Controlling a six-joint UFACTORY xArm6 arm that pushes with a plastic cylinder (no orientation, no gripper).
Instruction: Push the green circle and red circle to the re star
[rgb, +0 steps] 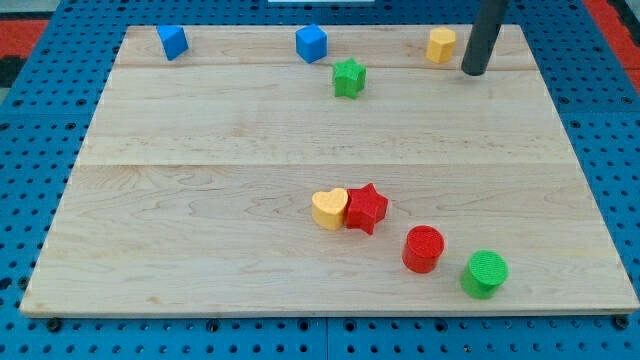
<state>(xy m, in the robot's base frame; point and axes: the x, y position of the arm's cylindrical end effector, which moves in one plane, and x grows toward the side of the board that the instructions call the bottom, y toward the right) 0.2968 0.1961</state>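
The green circle (485, 273) lies near the view's bottom right of the wooden board. The red circle (423, 248) lies just to its left, a small gap between them. The red star (366, 208) lies up and left of the red circle, touching a yellow heart (329, 208) on its left. My tip (473, 71) is at the view's top right, far from both circles and the red star, just right of a yellow block (441, 44).
A green star (349, 77) lies at the top centre. A blue cube (311, 42) and another blue block (172, 41) lie along the top edge. The wooden board (200, 200) rests on a blue pegboard surface.
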